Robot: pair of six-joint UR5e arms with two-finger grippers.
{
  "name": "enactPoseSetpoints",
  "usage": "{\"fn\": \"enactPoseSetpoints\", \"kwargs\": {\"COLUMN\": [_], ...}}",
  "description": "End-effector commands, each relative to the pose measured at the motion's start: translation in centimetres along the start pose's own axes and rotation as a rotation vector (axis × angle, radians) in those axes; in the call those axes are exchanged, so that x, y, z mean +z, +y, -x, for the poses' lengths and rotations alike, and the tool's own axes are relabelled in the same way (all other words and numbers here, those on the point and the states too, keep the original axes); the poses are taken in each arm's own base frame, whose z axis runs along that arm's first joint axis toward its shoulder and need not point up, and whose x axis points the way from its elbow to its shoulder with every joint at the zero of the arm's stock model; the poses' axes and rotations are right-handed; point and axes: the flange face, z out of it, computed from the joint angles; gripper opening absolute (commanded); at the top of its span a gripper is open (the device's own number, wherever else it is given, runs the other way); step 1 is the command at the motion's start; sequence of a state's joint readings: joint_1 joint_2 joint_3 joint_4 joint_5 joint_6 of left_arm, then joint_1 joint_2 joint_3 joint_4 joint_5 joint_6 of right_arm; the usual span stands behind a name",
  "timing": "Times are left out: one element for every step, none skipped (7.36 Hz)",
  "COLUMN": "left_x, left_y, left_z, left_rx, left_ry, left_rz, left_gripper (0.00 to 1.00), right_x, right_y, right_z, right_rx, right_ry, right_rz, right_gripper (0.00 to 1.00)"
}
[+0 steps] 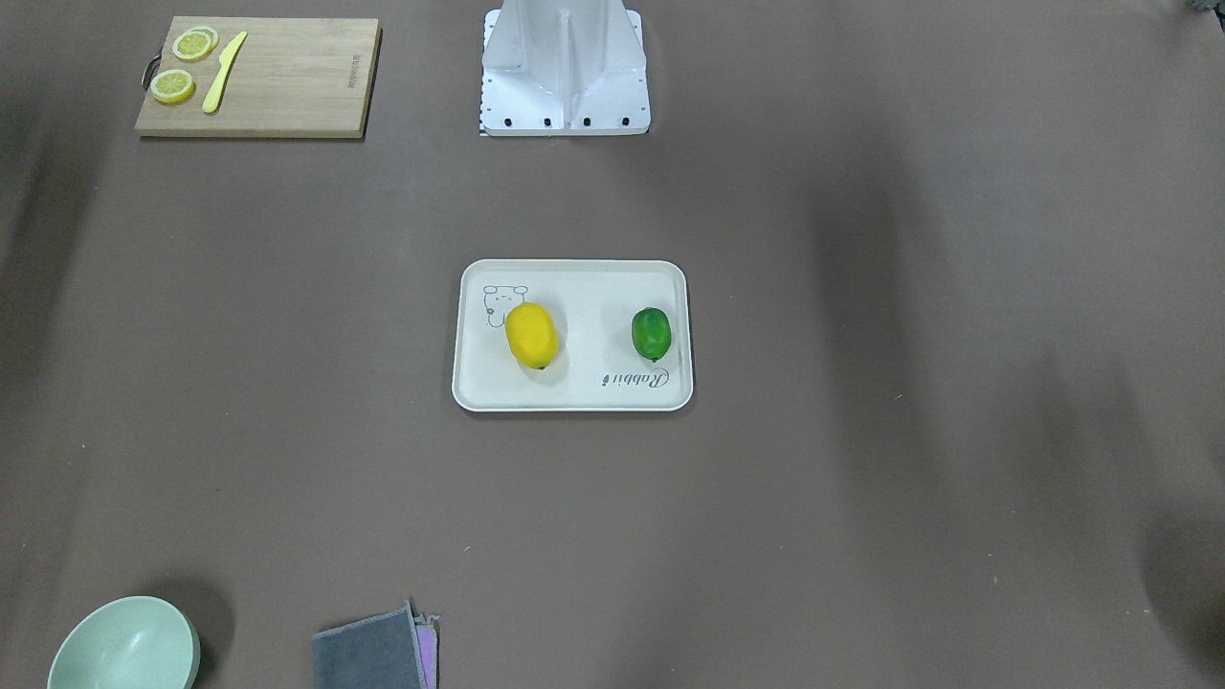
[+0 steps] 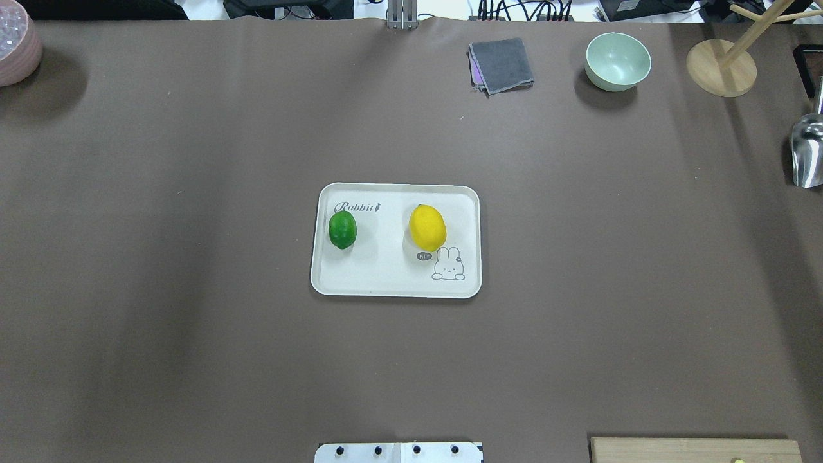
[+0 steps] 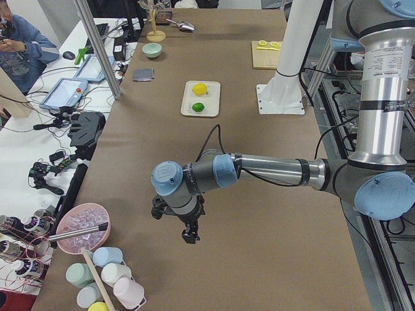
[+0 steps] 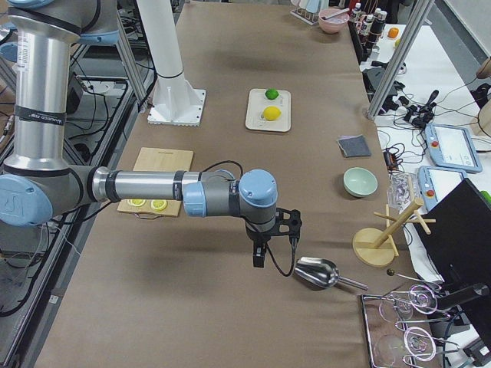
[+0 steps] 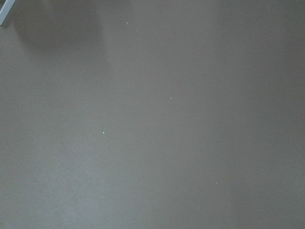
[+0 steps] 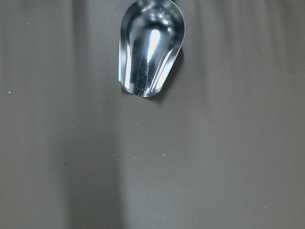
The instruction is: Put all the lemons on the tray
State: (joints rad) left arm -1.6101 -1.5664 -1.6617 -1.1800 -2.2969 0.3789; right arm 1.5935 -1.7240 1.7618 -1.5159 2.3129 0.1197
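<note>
The off-white tray (image 2: 392, 280) lies at the table's middle, also seen in the front-facing view (image 1: 574, 390). The yellow lemon (image 2: 427, 227) (image 1: 531, 335) and the green lemon (image 2: 343, 229) (image 1: 651, 333) both rest on it, apart from each other. My left gripper (image 3: 189, 234) hangs over bare table far from the tray at the table's left end. My right gripper (image 4: 259, 259) hangs at the table's right end, next to a metal scoop. Both show only in the side views, so I cannot tell if they are open or shut.
A bamboo cutting board (image 1: 287, 86) holds lemon slices (image 1: 173, 86) and a yellow knife (image 1: 223, 72). A metal scoop (image 6: 150, 47), a wooden stand (image 2: 720, 67), a green bowl (image 2: 617, 61) and a grey cloth (image 2: 501, 64) lie along the far and right edges. A pink bowl (image 2: 16, 51) stands at the far left.
</note>
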Motion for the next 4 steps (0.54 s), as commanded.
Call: {"fn": "enactPoseSetpoints", "kwargs": {"left_x": [-0.43, -0.69, -0.81, -0.81], "left_y": [-0.34, -0.24, -0.33, -0.29], "left_z": [-0.27, -0.5, -0.65, -0.66], "left_rx": [-0.003, -0.024, -0.071, -0.099], "left_ry": [0.0, -0.005, 0.0, 0.0], "left_rz": [-0.008, -0.009, -0.013, -0.014], "left_gripper": [0.98, 0.98, 0.98, 0.98], "right_x": [-0.01, 0.0, 0.0, -0.09], "right_y": [0.02, 0.03, 0.03, 0.04], "right_z": [-0.01, -0.02, -0.02, -0.12], "right_rx": [0.002, 0.003, 0.003, 0.005], "right_ry": [0.0, 0.0, 0.0, 0.0], "right_rz": [0.001, 0.003, 0.003, 0.001], "right_gripper": [1.0, 1.0, 1.0, 1.0]}}
